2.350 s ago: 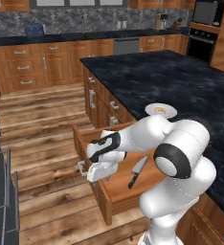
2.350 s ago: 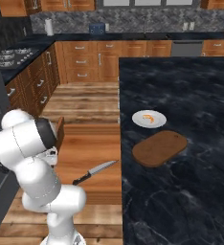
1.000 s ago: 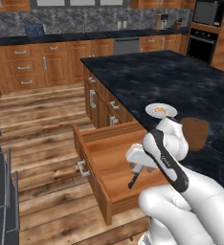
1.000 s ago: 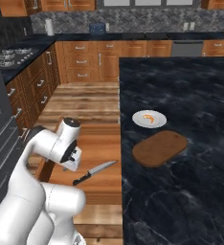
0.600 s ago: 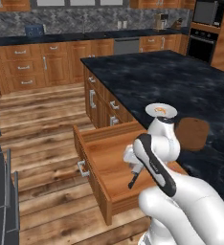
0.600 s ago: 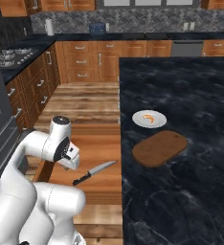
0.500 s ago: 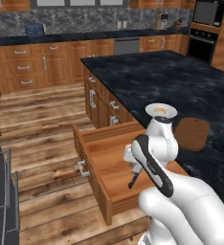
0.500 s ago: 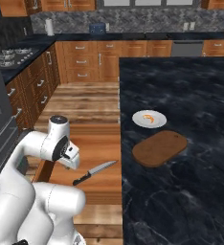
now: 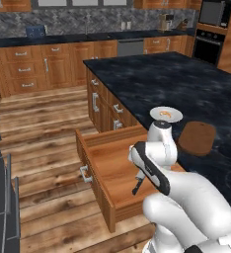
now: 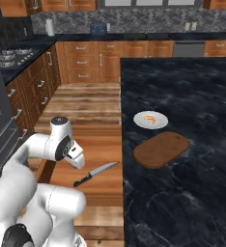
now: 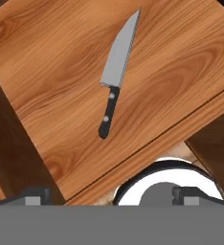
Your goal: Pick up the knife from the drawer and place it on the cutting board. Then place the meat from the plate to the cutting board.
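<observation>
Left base view: knife (image 9: 137, 186) blade hidden behind arm (handle visible).

You have the knife (image 11: 115, 78) lying flat in the open drawer (image 9: 105, 170), which juts from the bench (image 10: 182, 96) side. On the bench near that edge sits the plate (image 10: 150, 119) with the meat (image 10: 150, 118); the cutting board (image 10: 162, 149) lies just before it.

Two base views flanking, hand view down onto drawer (image 11: 61, 86)
</observation>
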